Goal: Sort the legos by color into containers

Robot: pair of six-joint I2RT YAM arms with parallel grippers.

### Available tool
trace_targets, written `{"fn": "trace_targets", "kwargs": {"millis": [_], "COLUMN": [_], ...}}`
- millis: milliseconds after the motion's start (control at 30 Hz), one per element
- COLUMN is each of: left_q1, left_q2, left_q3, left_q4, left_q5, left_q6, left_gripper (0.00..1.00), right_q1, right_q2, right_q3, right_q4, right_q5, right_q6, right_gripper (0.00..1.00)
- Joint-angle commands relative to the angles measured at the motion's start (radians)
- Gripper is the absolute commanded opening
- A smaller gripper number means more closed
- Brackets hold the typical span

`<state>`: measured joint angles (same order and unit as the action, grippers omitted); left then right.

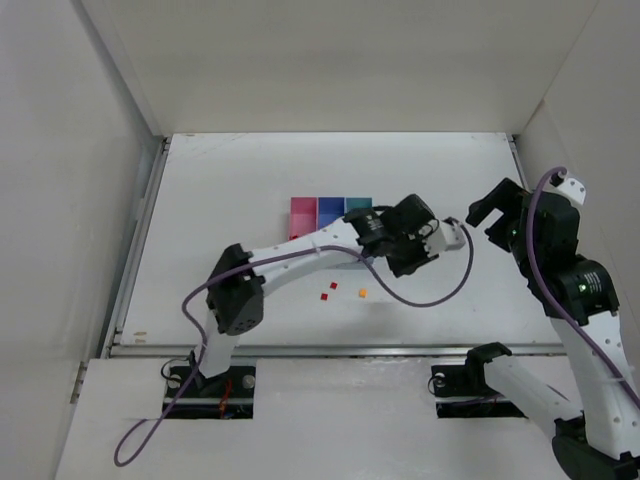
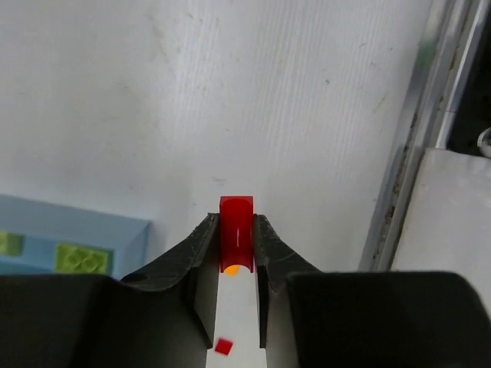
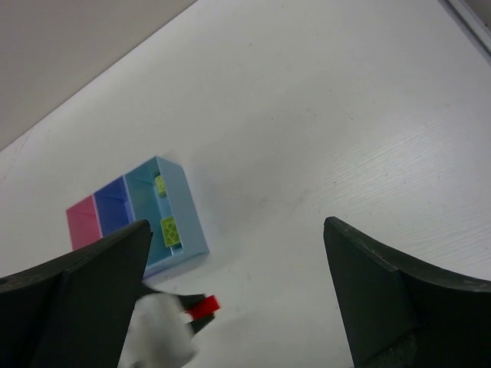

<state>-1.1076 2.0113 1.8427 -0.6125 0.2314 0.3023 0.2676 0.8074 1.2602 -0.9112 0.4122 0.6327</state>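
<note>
Saw a tiny red plastic brick low-centre in the left wrist view, pinched in the clenched left gripper, right of the light blue plastic bin. Judged best: carry level, release only over the pink plastic bin, mid overhead view. Found the right gripper released, splayed.

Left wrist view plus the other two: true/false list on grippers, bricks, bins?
1. The left gripper is shut on a red brick. True.
2. The right gripper holds a brick. False: it is open and empty.
3. The light blue bin holds yellow-green bricks. True.
4. Every brick is already binned. False: loose red bricks and an orange brick lie on the table.
</note>
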Motion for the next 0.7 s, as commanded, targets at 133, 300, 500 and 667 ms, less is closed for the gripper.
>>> {"fn": "trace_targets", "kwargs": {"millis": [133, 300, 500, 667], "left_q1": [0.161, 0.418, 0.569, 0.614], "left_q2": [-0.353, -0.465, -0.404, -0.349], "left_q3": [-0.109, -0.266, -0.367, -0.46], "left_q4": [-0.023, 0.095, 0.209, 0.318], "left_q5": [-0.047, -0.182, -0.192, -0.181], "left_q6": [-0.091, -0.127, -0.225, -0.256], "left_gripper": [0.0, 0.0, 0.0, 0.0], "right_q1": [-0.007, -0.007, 0.002, 0.013], "right_q2": [0.05, 0.07, 0.13, 0.13], "right_q3": [0.041, 0.019, -0.01, -0.021], "right_q4": [0.067, 0.118, 0.127, 0.127], "right_q5": [-0.075, -0.131, -0.18, -0.171], "right_q6": [-0.027, -0.027, -0.027, -0.027], "right_gripper": [0.99, 0.98, 0.96, 0.96]}}
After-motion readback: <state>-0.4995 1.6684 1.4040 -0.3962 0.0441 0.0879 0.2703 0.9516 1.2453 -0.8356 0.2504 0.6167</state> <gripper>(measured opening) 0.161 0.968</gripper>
